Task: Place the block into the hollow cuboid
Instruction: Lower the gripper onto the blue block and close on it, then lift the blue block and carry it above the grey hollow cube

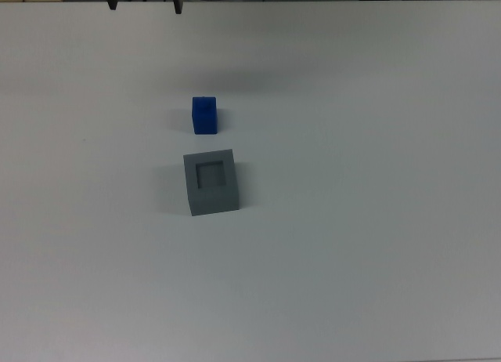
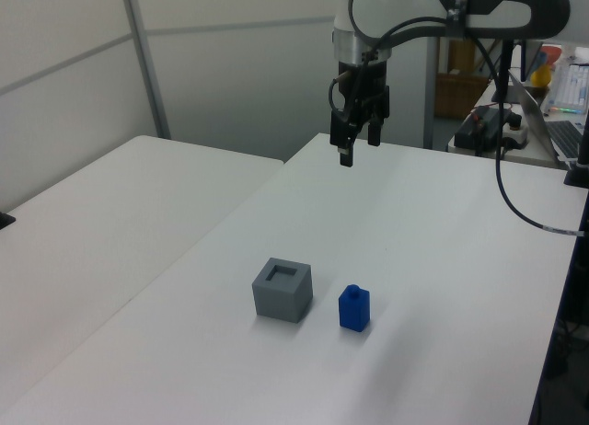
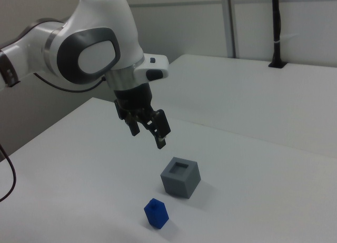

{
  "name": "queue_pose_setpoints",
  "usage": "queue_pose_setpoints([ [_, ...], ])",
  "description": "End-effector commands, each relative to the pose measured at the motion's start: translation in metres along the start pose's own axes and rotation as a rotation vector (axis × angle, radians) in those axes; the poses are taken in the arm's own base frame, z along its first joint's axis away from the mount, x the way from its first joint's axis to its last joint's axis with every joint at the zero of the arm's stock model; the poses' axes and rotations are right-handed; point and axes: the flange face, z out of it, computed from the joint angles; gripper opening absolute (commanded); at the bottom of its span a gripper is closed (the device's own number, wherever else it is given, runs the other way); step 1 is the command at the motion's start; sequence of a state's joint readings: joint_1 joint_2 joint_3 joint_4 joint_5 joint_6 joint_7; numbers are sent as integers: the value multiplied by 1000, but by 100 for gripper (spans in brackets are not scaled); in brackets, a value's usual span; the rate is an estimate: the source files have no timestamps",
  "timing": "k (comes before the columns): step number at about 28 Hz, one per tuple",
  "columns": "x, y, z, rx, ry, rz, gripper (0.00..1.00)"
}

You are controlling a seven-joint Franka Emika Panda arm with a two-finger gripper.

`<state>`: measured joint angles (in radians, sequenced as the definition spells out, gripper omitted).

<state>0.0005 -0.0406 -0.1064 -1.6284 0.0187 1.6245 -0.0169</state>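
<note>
The small bright blue block (image 1: 204, 115) stands upright on the white table (image 1: 376, 221), just beyond the grey hollow cuboid (image 1: 211, 182) in the top view. A narrow gap separates them. The cuboid's square recess faces up and holds nothing. In the left view the block (image 2: 354, 307) is to the right of the cuboid (image 2: 282, 289). In the right view the block (image 3: 156, 213) sits nearer the camera than the cuboid (image 3: 180, 178). My gripper (image 2: 360, 144) hangs open and holds nothing, high above the table and well behind both objects. Its fingers (image 1: 178, 5) just show at the top view's upper edge, and the gripper (image 3: 148, 133) is also seen in the right view.
A second white table (image 2: 110, 204) adjoins on the left view's left. A cluttered desk (image 2: 515, 121) with cables lies behind the arm at the left view's right. A black pole (image 3: 276, 27) stands on the far table in the right view.
</note>
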Motion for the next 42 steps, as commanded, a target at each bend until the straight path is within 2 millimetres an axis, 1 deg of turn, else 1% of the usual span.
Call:
queue_pose_setpoints([
  [1,20,-10,32,32,7,-3,100],
  [5,22,-18,54,43,14,-10,100],
  [6,22,-29,68,44,8,-25,100],
  [8,19,-43,85,43,5,-44,100],
  [10,14,-56,107,42,-5,-62,100],
  [11,9,-64,129,41,-11,-71,100],
  [13,5,-69,145,37,-16,-76,100],
  [14,2,-71,152,34,-21,-75,100],
  [15,-2,-71,166,30,-33,-70,100],
  [20,-10,-67,199,1,-81,-79,100],
  [21,-11,-65,211,-5,-94,-80,100],
  [26,-13,-60,232,-7,-117,-72,100],
  [27,-12,-60,240,-8,-124,-71,100],
  [32,-8,-60,254,-9,-127,-53,100],
  [33,-6,-60,262,-10,-131,-45,94],
  [35,-5,-60,271,-12,-138,-44,90],
  [40,-3,-59,275,-12,-138,-43,79],
  [42,-2,-60,274,-12,-135,-43,72],
])
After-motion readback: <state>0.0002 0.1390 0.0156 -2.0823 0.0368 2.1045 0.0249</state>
